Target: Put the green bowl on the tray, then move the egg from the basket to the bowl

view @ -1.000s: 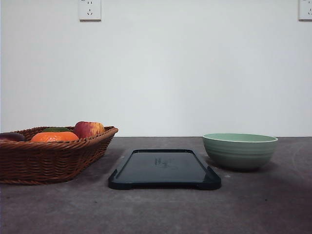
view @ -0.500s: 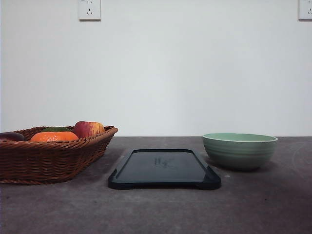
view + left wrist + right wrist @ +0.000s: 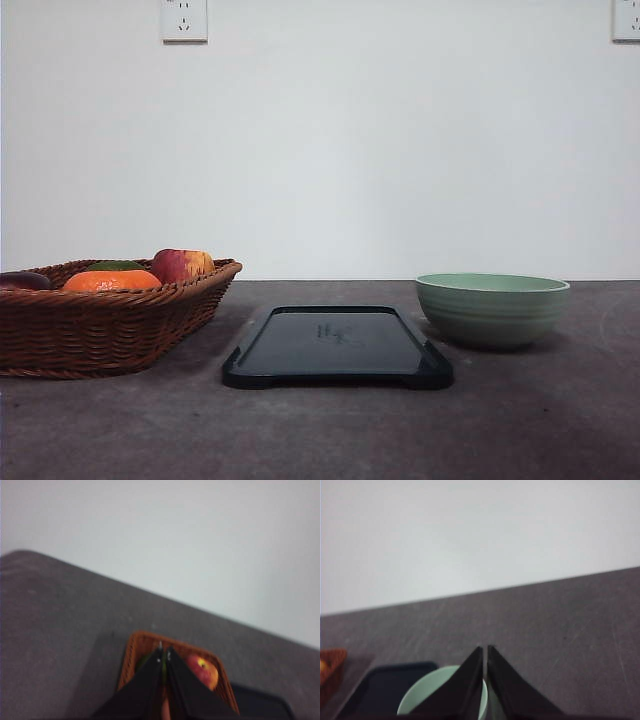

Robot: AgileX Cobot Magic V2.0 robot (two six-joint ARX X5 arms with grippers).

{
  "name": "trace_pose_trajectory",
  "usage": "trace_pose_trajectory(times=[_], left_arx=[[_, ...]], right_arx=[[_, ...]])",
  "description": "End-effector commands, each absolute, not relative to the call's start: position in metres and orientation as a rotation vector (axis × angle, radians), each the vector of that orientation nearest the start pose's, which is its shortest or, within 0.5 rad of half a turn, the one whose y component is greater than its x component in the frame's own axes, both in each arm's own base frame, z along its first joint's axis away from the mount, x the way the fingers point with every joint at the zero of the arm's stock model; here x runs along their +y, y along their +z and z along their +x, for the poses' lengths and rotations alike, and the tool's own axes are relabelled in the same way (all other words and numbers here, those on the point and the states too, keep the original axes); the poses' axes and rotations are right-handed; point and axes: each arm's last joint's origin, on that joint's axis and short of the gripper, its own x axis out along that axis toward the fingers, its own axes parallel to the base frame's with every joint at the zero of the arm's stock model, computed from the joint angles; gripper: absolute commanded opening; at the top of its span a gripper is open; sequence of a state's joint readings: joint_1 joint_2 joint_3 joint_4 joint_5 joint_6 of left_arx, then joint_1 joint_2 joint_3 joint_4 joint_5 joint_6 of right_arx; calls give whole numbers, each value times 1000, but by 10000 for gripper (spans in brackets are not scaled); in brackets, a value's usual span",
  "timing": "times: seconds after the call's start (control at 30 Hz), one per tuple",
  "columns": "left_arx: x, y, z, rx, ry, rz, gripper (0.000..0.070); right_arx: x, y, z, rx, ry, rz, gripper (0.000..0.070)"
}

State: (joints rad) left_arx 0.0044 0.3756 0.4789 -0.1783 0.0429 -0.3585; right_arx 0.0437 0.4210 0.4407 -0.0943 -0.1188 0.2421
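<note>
The green bowl (image 3: 492, 309) stands on the table to the right of the dark tray (image 3: 337, 347), which lies flat in the middle with nothing on it. At the left sits the wicker basket (image 3: 100, 315) holding fruit; the egg is hidden from the front view. My left gripper (image 3: 164, 652) is shut, high above the basket (image 3: 132, 652), and an apple (image 3: 204, 670) shows beside its fingers. My right gripper (image 3: 484, 649) is shut too, hovering above the bowl (image 3: 427, 695) with the tray (image 3: 380, 687) beside it.
In the basket lie a red-yellow apple (image 3: 182, 264), an orange tangerine (image 3: 110, 281), something green (image 3: 115, 266) and a dark item (image 3: 22, 281). A white wall with two sockets (image 3: 184, 20) rises behind the dark grey table (image 3: 330, 430).
</note>
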Motion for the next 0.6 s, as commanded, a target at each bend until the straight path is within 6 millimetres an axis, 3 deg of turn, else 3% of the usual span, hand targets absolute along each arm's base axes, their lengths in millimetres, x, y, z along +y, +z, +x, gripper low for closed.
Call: trace_pose_trajectory(times=[0.0, 0.2, 0.57], left_arx=[[-2, 289, 115, 127, -61, -321, 0], [-5, 305, 144, 326, -146, -300, 0], [-11, 308, 199, 634, -263, -284, 0]], right_arx=[[9, 275, 126, 134, 169, 202, 6], [13, 278, 156, 322, 238, 200, 6], [18, 254, 202, 641, 317, 258, 6]])
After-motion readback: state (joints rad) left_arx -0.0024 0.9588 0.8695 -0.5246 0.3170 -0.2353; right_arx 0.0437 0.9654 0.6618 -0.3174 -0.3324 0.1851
